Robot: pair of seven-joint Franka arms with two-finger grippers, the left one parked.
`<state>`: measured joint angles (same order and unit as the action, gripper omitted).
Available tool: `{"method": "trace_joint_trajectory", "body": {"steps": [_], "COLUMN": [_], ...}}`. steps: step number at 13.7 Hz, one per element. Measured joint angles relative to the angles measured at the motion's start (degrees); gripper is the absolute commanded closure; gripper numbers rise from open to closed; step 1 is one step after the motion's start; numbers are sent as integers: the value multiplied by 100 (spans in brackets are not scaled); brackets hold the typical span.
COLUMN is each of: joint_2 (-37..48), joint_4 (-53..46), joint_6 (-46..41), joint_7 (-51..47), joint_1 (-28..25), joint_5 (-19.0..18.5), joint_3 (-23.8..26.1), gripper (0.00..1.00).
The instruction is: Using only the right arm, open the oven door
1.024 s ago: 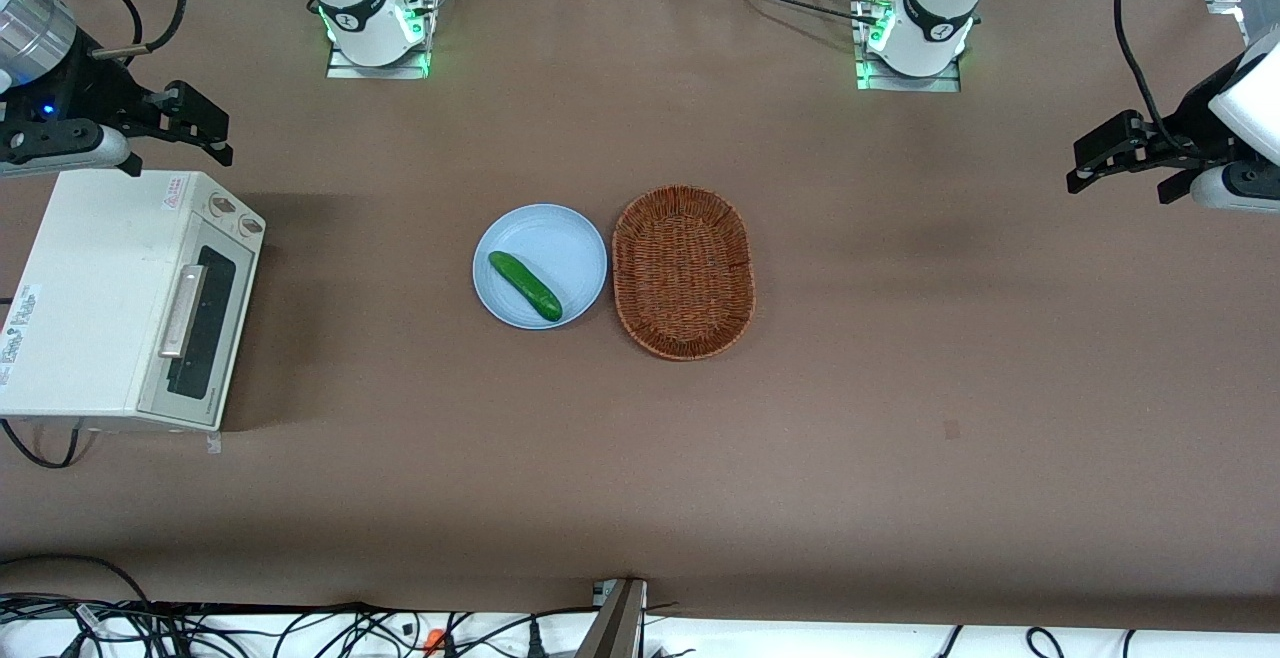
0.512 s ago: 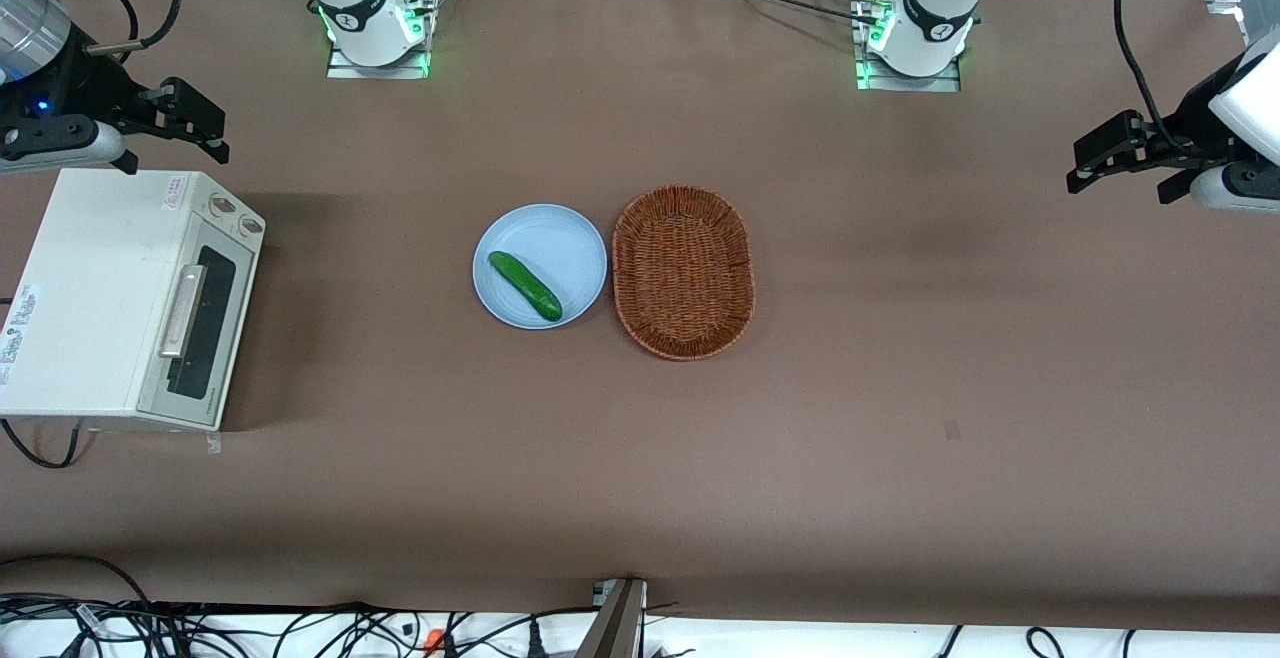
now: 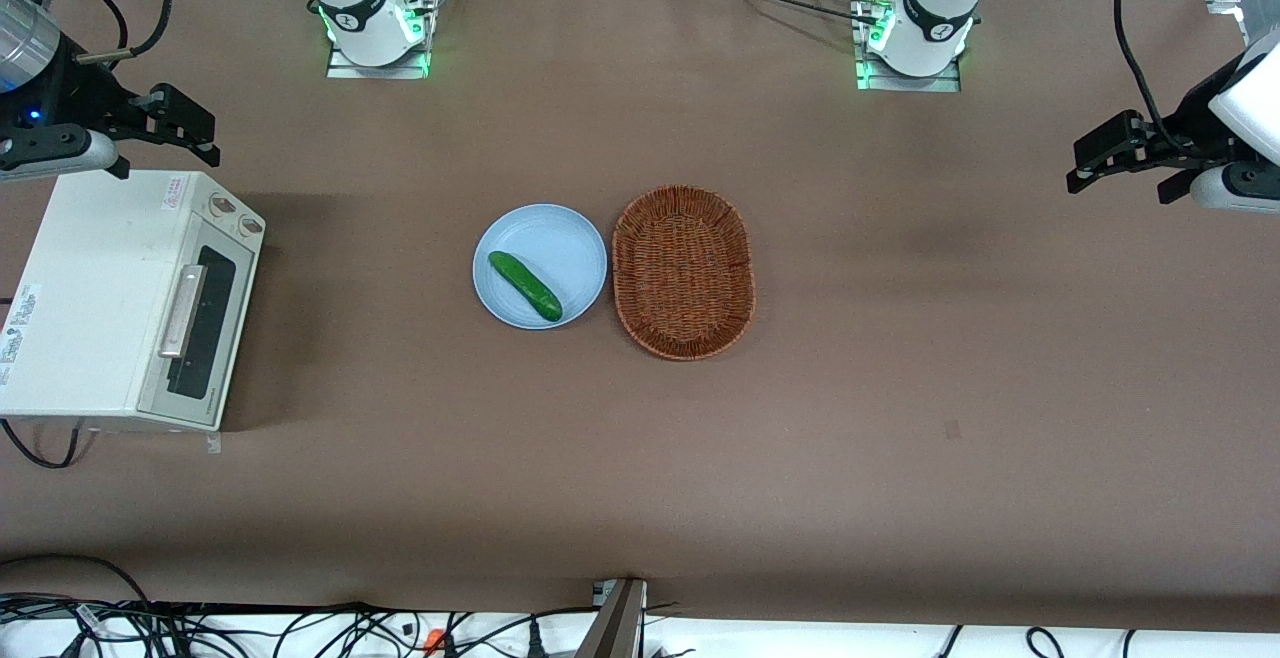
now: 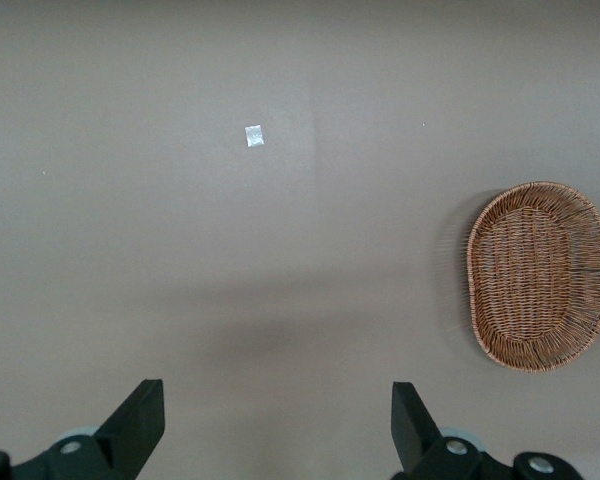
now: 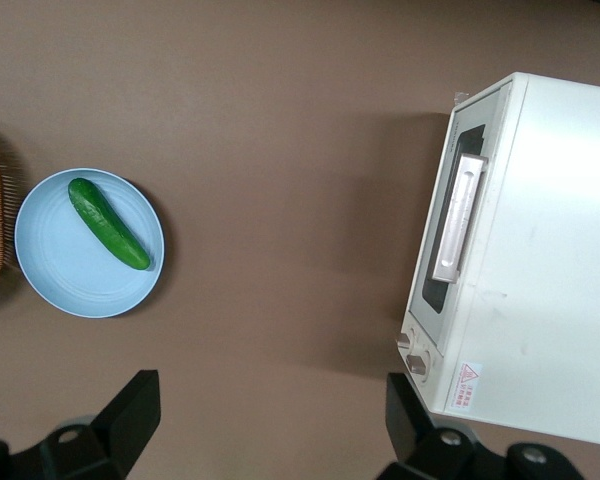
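Note:
The cream-white toaster oven (image 3: 100, 288) stands at the working arm's end of the table. Its door (image 3: 200, 323) is shut, with a dark glass window and a silver bar handle (image 3: 182, 310). The door (image 5: 450, 225) and its handle (image 5: 457, 217) also show in the right wrist view. The right arm (image 3: 40, 68) has a silver wrist cylinder and a blue light. Its black gripper (image 3: 190, 128) hovers high, farther from the front camera than the oven's knob end. In the right wrist view the gripper (image 5: 270, 415) is open and holds nothing.
A light blue plate (image 3: 570, 238) holding a green cucumber (image 3: 524, 285) sits mid-table, beside a brown wicker basket (image 3: 683, 271). Two round knobs (image 3: 235, 214) sit on the oven's panel beside the door. A black cable (image 3: 35, 448) runs from the oven near the table's front.
The right gripper has drifted a little toward the working arm's end of the table. The oven door stays shut.

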<state>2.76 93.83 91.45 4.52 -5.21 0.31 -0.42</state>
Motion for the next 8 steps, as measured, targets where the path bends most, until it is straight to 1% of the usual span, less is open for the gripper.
{"method": "trace_joint_trajectory", "body": {"steps": [8], "joint_2": [-61], "joint_4": [52], "joint_6": [-5], "joint_7": [86], "joint_1": [90], "joint_5": [-26], "joint_3": [-7], "gripper": [0]}}
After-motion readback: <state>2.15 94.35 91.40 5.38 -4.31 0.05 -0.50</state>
